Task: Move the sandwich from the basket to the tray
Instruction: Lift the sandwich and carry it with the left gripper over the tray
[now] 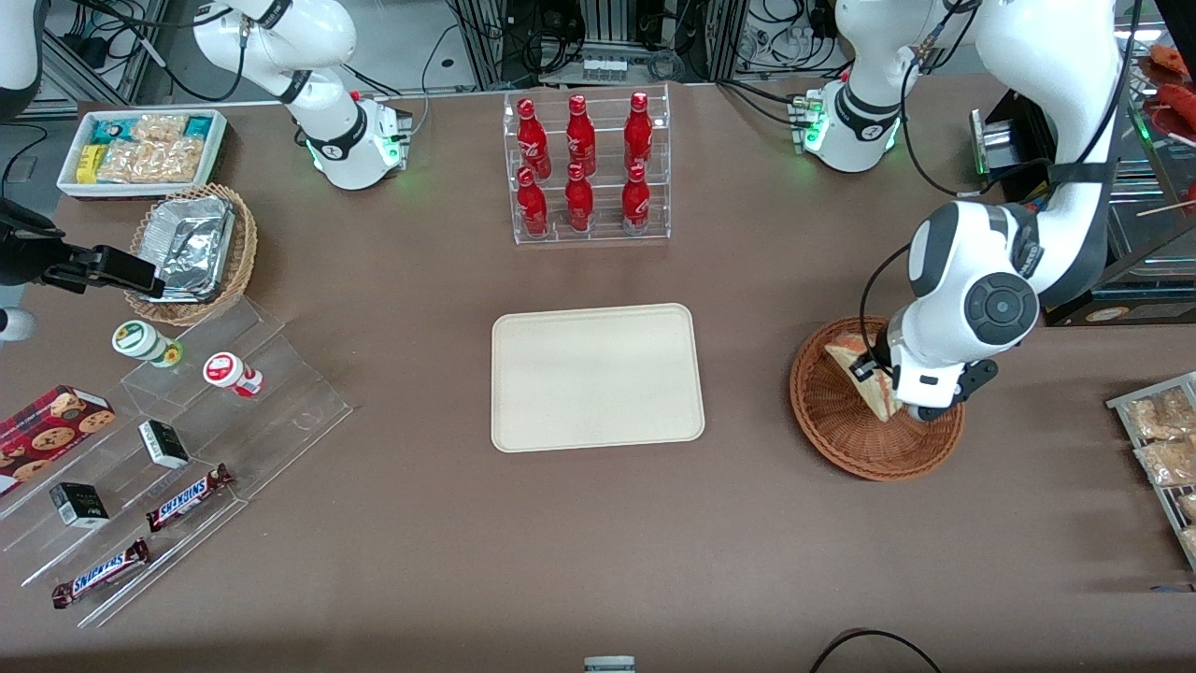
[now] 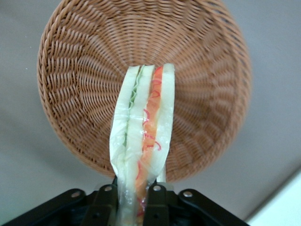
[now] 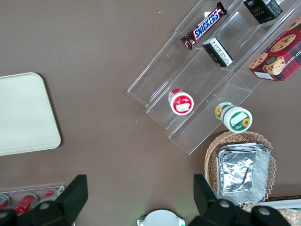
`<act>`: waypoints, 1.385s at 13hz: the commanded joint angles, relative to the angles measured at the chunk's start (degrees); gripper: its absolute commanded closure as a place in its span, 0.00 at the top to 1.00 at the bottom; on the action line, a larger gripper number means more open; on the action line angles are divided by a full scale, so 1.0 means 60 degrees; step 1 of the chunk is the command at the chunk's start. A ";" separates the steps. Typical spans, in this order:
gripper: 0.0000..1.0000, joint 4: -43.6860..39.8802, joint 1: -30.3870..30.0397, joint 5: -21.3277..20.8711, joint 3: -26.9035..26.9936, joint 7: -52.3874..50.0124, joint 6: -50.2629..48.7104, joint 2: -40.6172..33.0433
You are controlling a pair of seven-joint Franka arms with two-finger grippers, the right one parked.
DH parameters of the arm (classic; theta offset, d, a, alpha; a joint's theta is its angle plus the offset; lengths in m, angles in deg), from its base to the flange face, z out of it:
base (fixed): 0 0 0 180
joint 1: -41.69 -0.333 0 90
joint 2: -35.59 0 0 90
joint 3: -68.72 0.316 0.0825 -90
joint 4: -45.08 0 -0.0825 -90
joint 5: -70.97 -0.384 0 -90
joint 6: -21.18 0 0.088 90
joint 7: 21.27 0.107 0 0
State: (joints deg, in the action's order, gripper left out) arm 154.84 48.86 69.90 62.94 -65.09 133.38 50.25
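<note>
Over the basket [image 1: 874, 411] near the table's working-arm end, gripper [image 2: 136, 197] is clamped on the sandwich [image 2: 143, 141], lifted clear of the weave; pickup looks done, carry to the bare tray [image 1: 598, 376] and release remain.

Sandwich [image 2: 143, 141]: clear-wrapped triangular wedge of pale bread, green and red-orange filling along its exposed edge, standing on edge over the basket and clamped at one end by the gripper [image 2: 136, 200]. Basket [image 1: 832, 411]: round, shallow, reddish-brown wicker, toward the working arm's end of the surface. Tray [image 1: 596, 376]: flat cream rectangle with rounded corners, mid-surface, well apart from the basket.
</note>
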 commanded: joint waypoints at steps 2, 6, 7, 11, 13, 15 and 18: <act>0.00 -0.0232 0.0066 -0.0129 -0.1274 0.0901 -0.0288 0.0077; 0.00 -0.0626 0.0066 -0.0333 -0.2550 0.0931 0.0020 0.0501; 0.00 -0.0816 0.0080 -0.0378 -0.2929 0.0931 0.0151 0.0705; 0.00 -0.1767 0.0763 -0.0553 -0.3871 -0.0162 0.0518 0.1744; 0.00 -0.2222 0.1279 -0.1182 -0.3856 -0.0911 0.0591 0.2374; 0.00 -0.2691 0.1777 -0.1316 -0.3856 -0.1294 0.0781 0.2902; 0.00 -0.3744 0.2436 -0.1593 -0.3856 -0.2069 0.0987 0.3868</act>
State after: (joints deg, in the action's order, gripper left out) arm 138.76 60.98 62.81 39.72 -73.79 139.95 68.86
